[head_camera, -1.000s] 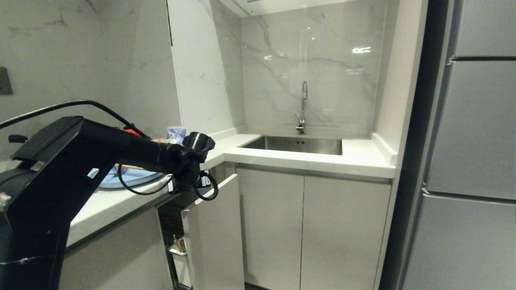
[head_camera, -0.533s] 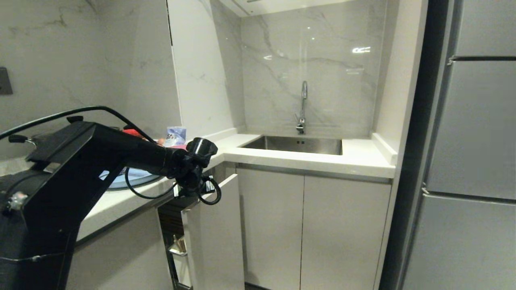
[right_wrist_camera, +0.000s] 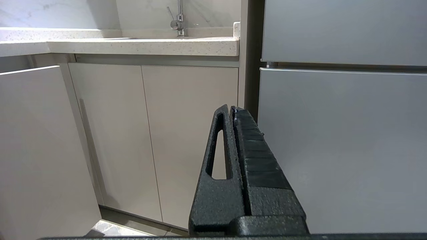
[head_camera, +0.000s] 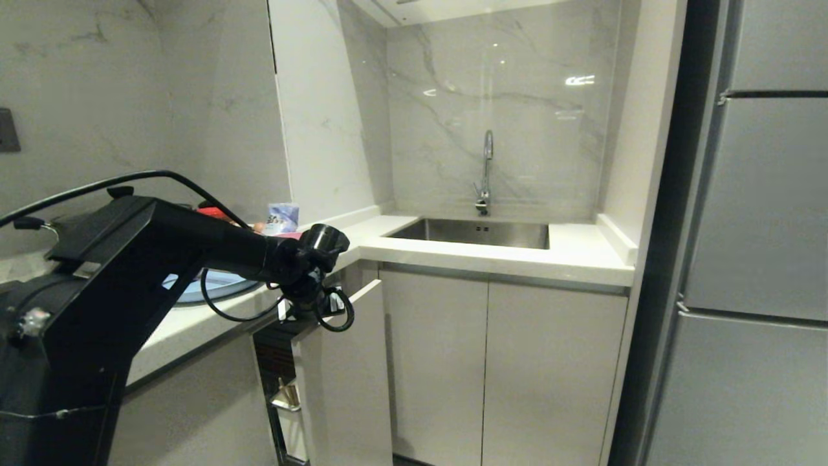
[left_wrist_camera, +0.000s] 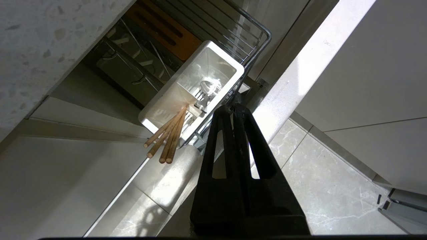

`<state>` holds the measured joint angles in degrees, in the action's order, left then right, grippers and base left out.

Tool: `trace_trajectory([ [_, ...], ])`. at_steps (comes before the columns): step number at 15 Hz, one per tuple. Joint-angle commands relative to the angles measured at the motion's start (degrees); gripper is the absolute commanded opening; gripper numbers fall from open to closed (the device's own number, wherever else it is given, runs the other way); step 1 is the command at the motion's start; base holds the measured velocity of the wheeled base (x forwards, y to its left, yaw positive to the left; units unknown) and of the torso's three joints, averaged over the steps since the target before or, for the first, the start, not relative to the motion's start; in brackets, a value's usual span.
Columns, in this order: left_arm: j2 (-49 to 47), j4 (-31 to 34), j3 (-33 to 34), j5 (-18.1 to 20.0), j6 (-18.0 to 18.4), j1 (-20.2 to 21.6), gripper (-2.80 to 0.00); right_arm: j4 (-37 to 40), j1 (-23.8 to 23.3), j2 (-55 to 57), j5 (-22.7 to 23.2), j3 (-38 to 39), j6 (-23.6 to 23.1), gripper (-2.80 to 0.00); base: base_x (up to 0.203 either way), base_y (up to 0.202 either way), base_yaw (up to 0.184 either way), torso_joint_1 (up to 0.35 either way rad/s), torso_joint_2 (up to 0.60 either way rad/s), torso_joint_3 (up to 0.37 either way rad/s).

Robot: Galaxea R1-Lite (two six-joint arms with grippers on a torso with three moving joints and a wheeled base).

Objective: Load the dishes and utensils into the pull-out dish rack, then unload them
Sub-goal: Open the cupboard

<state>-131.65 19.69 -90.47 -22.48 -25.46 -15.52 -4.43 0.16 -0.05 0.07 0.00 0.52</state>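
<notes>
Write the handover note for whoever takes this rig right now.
Left gripper: shut, empty, above the pull-out dish rack.
Right gripper: shut, empty, parked facing the cabinets.
Chopsticks: in the white utensil cup; a metal utensil, probably the fork, in the next compartment.
Light-blue plate: on the counter.
Pink bowl: not clearly visible.
Left to do: cannot tell whether loading or unloading.

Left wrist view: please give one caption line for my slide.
Shut left gripper above pulled-out chrome wire dish rack; white plastic utensil cup holds light wooden chopsticks.
</notes>
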Motion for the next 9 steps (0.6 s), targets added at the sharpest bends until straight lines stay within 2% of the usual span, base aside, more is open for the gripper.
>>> trace_trajectory([
  [1,0.16,1.17,-0.14,1.41,-0.21,-0.04,-2.8,-0.05,0.02,-0.04,0.01,1.49,0.0,-2.8,0.0,0.0,0.0,0.0,0.0,0.0],
  [4,0.51,3.19,-0.24,5.54,-0.21,-0.18,-2.8,-0.05,0.02,-0.04,0.01,1.49,0.0,-2.8,0.0,0.0,0.0,0.0,0.0,0.0],
  [8,0.95,4.34,-0.14,6.43,-0.37,-1.34,-2.8,-0.05,0.02,-0.04,0.01,1.49,0.02,-2.8,0.0,0.0,0.0,0.0,0.0,0.0],
  [9,1.13,5.55,-0.51,7.68,-1.01,-1.56,-2.8,-0.05,0.02,-0.04,0.01,1.49,0.07,-2.8,0.0,0.0,0.0,0.0,0.0,0.0],
])
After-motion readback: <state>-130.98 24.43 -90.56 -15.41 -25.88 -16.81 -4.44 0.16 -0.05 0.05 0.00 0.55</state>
